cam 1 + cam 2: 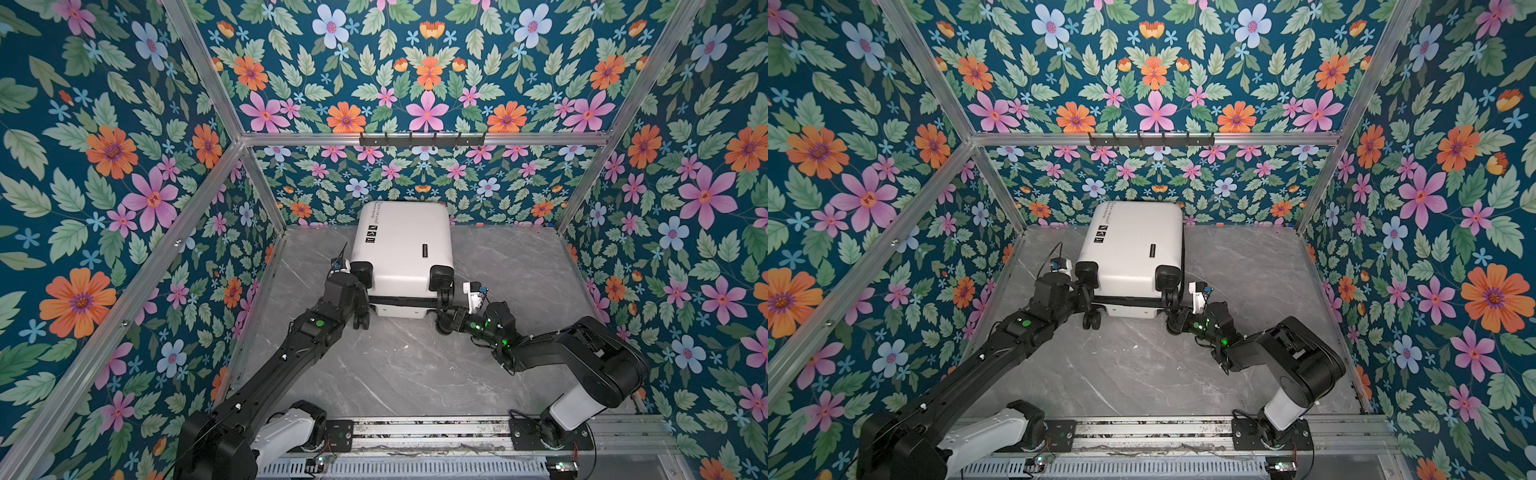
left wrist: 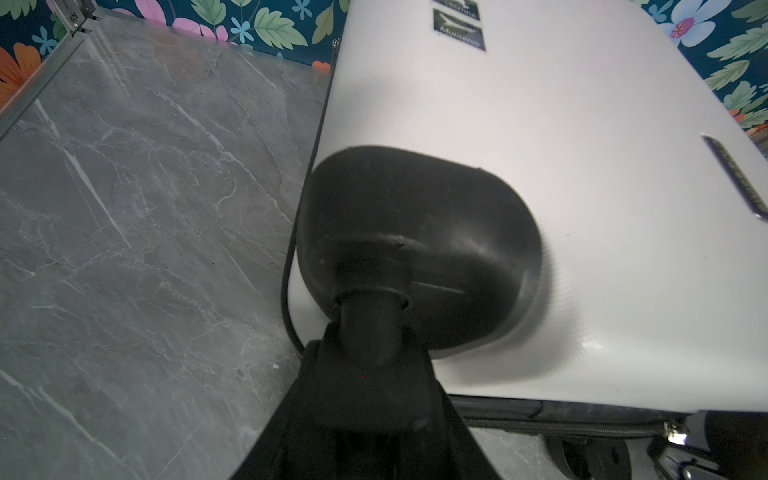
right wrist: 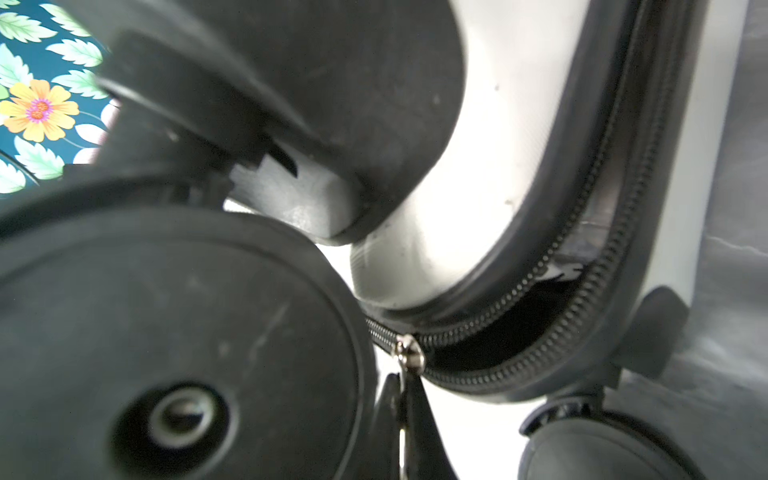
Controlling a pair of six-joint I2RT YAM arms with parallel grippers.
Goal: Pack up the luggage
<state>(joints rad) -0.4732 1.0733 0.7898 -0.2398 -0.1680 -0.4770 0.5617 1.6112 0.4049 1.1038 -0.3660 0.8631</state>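
The luggage (image 1: 403, 245) lies flat at the back of the table (image 1: 395, 365), wheels toward the arms. The left gripper (image 2: 370, 374) clamps the near-left wheel stem (image 2: 365, 328); the right gripper (image 3: 403, 419) pinches the zipper pull (image 3: 402, 399) at the near-right corner. The open seam (image 3: 511, 328) curves away from it, probably the pulling direction.

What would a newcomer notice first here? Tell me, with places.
The small white hard-shell suitcase lies flat at the back middle of the grey marble-patterned table, wheels toward the robot. The left gripper clamps its near-left black caster; the right gripper pinches the silver zipper pull at the near-right corner, zipper partly open.
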